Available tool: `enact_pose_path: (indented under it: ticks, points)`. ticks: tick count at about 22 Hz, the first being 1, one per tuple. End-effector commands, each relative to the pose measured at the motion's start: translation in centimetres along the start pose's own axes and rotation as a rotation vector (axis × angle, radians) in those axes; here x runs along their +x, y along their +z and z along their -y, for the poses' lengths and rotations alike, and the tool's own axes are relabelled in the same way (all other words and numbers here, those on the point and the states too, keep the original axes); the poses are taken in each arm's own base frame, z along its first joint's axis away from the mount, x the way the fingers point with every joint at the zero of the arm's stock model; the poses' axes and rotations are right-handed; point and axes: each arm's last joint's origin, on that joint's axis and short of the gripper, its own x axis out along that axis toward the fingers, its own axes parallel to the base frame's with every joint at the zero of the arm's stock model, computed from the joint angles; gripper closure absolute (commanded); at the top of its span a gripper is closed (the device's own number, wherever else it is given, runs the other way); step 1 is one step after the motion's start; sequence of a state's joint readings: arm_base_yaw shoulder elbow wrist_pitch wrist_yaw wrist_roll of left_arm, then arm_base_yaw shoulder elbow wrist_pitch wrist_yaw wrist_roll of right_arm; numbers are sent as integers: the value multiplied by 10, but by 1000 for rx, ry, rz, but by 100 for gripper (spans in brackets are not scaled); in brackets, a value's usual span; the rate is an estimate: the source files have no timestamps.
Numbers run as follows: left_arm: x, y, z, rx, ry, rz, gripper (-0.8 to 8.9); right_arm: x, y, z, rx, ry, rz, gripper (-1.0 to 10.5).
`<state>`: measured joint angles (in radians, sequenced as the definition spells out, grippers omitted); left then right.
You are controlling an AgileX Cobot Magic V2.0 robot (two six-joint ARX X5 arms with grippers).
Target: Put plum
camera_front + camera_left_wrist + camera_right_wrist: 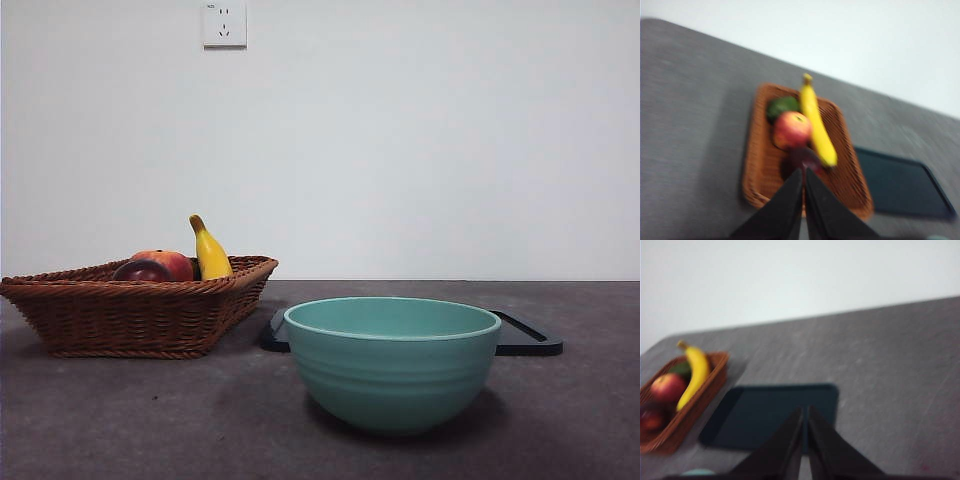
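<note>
A grey tabletop [600,420] stretches across the scene in front of a plain white wall [430,140], which carries a white power socket [224,23] high up.

The largest thing is a brown wicker basket [130,312], a shallow rectangle sitting on the left side of the tabletop. Near the middle and closest to the front camera stands a pale teal bowl [392,362], round and deep. Just behind the bowl, a flat dark tray [530,340] lies on the tabletop, beside the basket.

Inside the basket, a yellow banana [209,252] leans with its stem end pointing up. Next to it sits a red-orange apple-like fruit [172,263]. The plum [140,271], dark maroon and glossy, lies in the basket touching the red fruit, at the end of the basket nearest the left arm. A dark green fruit [782,106] rests at the far end of the basket, seen only from the two wrist cameras.

The left gripper [803,172] is held up short of the basket, its black jaws pressed together with nothing between them, their tips pointing at the plum. The right gripper [804,411] is held up short of the dark tray, well apart from the basket, its jaws likewise clenched on nothing. Both wrist pictures are blurred.
</note>
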<state>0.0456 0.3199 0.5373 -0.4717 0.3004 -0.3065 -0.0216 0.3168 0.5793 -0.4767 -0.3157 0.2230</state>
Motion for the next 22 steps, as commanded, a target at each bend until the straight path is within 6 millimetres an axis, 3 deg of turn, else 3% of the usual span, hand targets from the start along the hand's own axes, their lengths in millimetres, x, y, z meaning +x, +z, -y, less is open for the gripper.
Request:
enact_pose_path:
  ticks: [1, 12, 17, 22]
  points:
    - [0, 15, 7, 86, -70, -40, 805, 2, 17, -5, -63, 46, -59, 941]
    - [2, 45, 23, 171, -254, -263, 805, 22, 53, -15, -84, 242, -358, 941]
    - [2, 51, 30, 192, -349, -398, 805, 28, 57, -26, -107, 360, -509, 941]
    - [3, 49, 33, 210, -374, -492, 805, 27, 47, -37, -140, 459, -637, 941]
